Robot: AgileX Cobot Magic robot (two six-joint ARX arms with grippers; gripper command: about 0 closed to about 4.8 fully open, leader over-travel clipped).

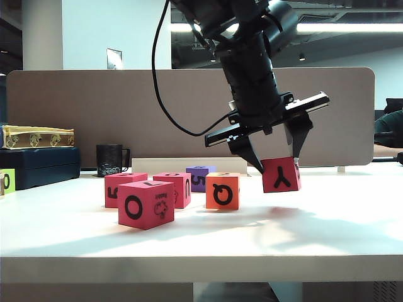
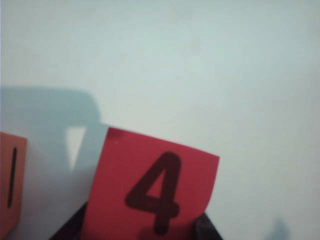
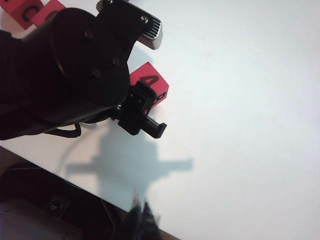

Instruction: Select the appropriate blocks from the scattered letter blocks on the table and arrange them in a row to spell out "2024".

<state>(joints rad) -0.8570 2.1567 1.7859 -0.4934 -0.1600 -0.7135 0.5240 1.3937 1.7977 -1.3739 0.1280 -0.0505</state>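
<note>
On the white table (image 1: pixel 327 239), reading the exterior view from left to right, a dark blue case (image 1: pixel 39 165) with a gold patterned box (image 1: pixel 38 136) on top sits at the far left edge, and a black mug (image 1: pixel 110 160) stands near it against the beige partition (image 1: pixel 94 113). Then comes the cluster of letter blocks: a pinkish-red cube marked 5 (image 1: pixel 119 189) at the back left, a pinkish-red cube with a bold O (image 1: pixel 145 203) nearest the front edge, another pinkish-red cube with a small cartoon (image 1: pixel 174 188) just behind and to its right, a purple cube marked 5 (image 1: pixel 199 178) farther back, and an orange cube marked Q (image 1: pixel 222 190) on the cluster's right end. Right of the orange cube, apart from it, the left gripper (image 1: pixel 277 165) hangs from its black arm with its jaws clamped on a pinkish-red cube marked Y (image 1: pixel 281 174); that block is tilted and lifted off the table (a faint shadow lies under it). The left wrist view shows the same block's face with a 4 (image 2: pixel 150 190) between the dark fingers (image 2: pixel 207 229), and the orange cube's edge (image 2: pixel 11 182) beside it. The right gripper (image 3: pixel 144 220) appears only as a dark blurred tip in its own wrist view, its jaws closed on nothing; it hangs above the table near its edge, looking down on the left arm and the held cube (image 3: pixel 150 86).
</note>
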